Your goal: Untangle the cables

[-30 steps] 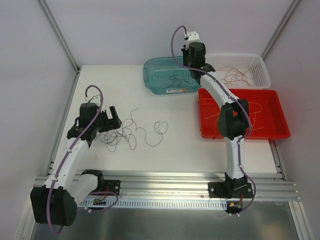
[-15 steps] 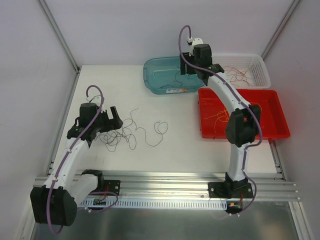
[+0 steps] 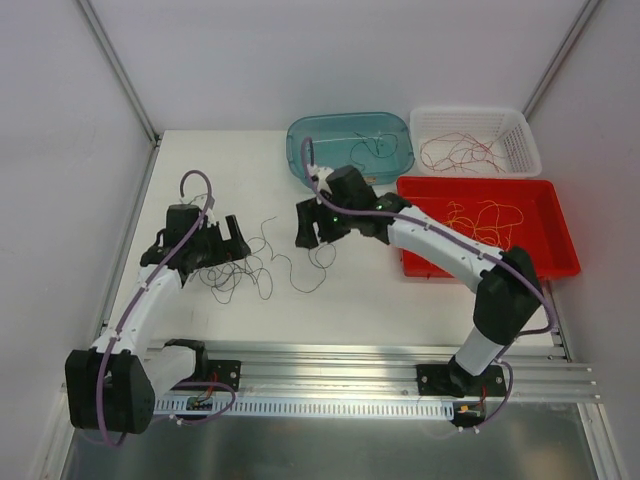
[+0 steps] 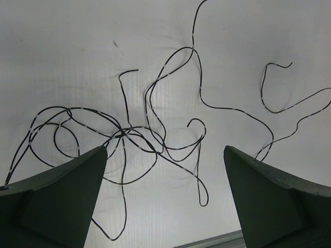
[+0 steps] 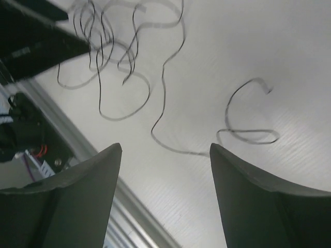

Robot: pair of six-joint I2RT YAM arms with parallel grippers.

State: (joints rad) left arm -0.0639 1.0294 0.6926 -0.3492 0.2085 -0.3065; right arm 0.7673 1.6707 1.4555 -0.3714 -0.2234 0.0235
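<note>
Currently, the dark cables (image 3: 240, 272) lie in a loose tangle on the table (image 3: 380, 300), left of centre. In the left wrist view the tangle (image 4: 124, 132) shows several hair-fine loops crossing one another near its middle. 1 curled strand (image 3: 320, 255) lies at the right edge of the tangle; whether it is joined to the rest cannot be told.

The left gripper (image 3: 228, 238) hovers at the far left side of the tangle. Its 2 fingers (image 4: 62, 201) are spread wide, with cable visible on the table between them and nothing pinched.

The right gripper (image 3: 310, 225) points down over the table just beyond the curled strand. Its fingers (image 5: 258, 196) also stand apart and grip nothing; a long strand (image 5: 163, 82) runs across the table beneath them.

At the far side of the table stand 3 containers:
- teal bin (image 3: 300, 135), holding more dark strands (image 3: 365, 150);
- white basket (image 3: 525, 130), holding red-brown cables (image 3: 460, 152);
- red tray (image 3: 560, 240), holding yellow-orange cables (image 3: 480, 215).

The right arm reaches from its base across the near left corner of the red tray.
</note>
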